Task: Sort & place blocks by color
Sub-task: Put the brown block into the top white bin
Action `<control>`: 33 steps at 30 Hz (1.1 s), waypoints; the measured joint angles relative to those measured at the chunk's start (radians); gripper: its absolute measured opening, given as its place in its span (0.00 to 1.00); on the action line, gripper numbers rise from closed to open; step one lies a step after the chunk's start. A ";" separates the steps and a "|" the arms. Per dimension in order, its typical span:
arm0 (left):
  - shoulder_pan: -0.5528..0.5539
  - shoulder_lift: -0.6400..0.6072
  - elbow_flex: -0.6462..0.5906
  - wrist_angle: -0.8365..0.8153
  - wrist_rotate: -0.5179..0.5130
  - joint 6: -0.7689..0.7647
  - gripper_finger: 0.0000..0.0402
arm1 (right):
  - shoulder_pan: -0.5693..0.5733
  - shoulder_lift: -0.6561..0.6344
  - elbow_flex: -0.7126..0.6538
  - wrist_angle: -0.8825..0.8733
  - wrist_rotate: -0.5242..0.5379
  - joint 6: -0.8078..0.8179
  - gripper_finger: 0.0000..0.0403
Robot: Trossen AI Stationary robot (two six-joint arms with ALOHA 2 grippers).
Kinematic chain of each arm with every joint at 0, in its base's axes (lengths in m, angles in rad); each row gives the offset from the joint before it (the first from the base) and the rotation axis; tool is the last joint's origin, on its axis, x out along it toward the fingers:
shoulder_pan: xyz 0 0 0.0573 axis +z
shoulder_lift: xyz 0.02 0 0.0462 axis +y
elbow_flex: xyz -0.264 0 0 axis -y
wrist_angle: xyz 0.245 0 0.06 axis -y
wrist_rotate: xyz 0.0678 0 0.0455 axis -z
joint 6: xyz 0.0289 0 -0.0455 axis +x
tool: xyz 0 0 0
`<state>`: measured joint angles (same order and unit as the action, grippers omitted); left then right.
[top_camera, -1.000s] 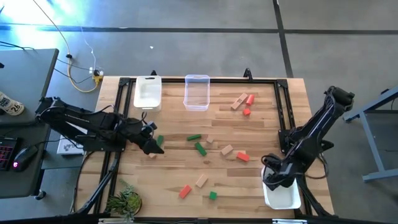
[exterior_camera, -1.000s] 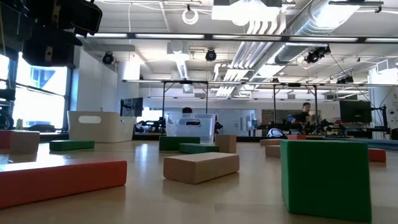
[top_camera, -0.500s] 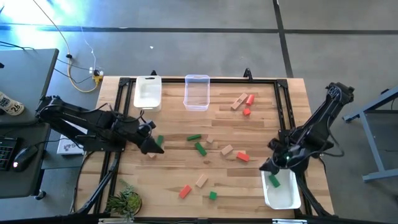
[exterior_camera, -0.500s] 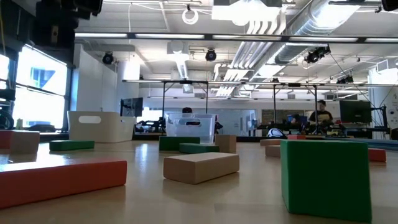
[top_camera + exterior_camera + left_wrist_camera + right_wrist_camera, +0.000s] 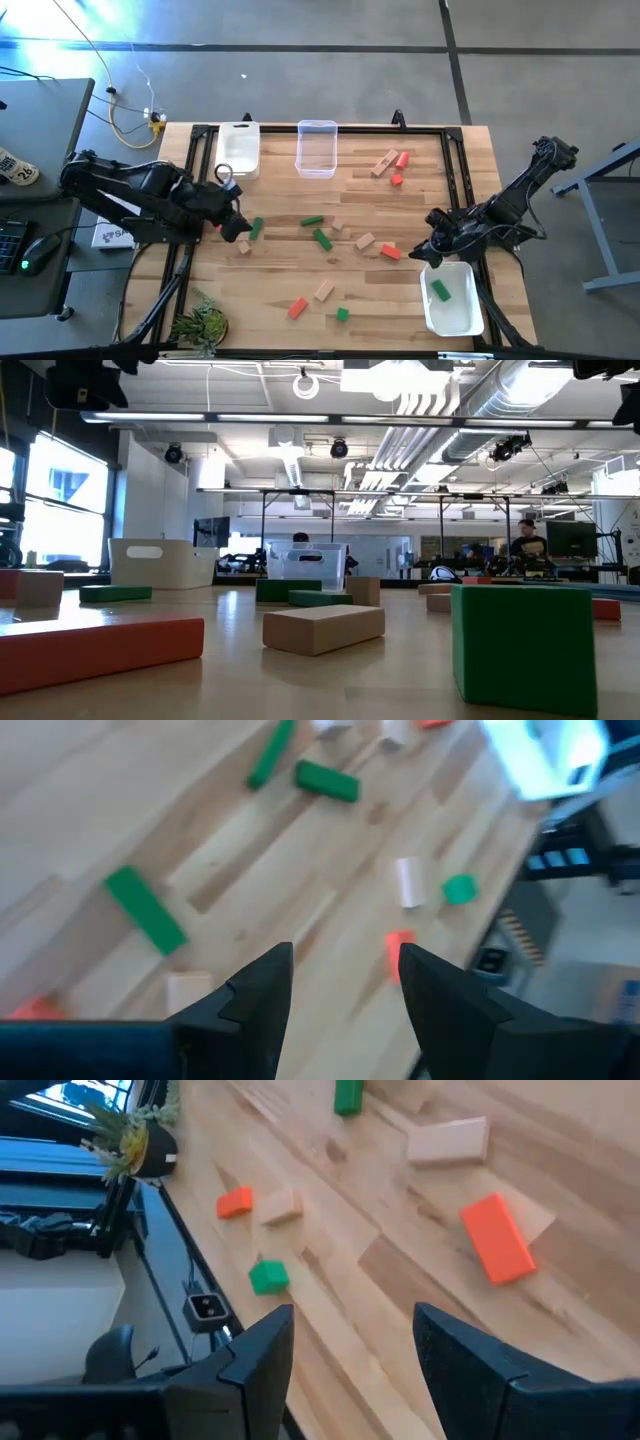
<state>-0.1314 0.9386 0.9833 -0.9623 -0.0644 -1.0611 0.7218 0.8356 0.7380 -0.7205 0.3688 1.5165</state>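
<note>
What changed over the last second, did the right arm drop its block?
Yes. The right gripper lifted away from the white tub toward the table's middle, leaving a green block lying inside it; its fingers are open and empty. The left gripper pulled back slightly near the green bar, open, holding nothing. The loose blocks on the table did not move.

Matt painted wooden blocks [image 5: 319, 238] on smooth wood-plank table [image 5: 400, 300]
</note>
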 joint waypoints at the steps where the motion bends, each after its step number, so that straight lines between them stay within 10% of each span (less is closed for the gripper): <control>1: 0.000 0.019 0.007 -0.014 -0.007 0.005 0.43 | -0.009 0.000 0.000 0.000 -0.001 -0.009 0.48; 15: -0.047 0.236 0.012 -0.105 -0.041 0.065 0.43 | -0.087 0.000 0.000 -0.003 -0.047 -0.102 0.48; 33: -0.161 0.319 0.012 -0.221 -0.155 -0.265 0.43 | -0.135 0.002 0.000 -0.009 -0.051 -0.156 0.48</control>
<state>-0.2926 1.2580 0.9952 -1.1836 -0.2192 -1.3257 0.5873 0.8375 0.7380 -0.7300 0.3181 1.3602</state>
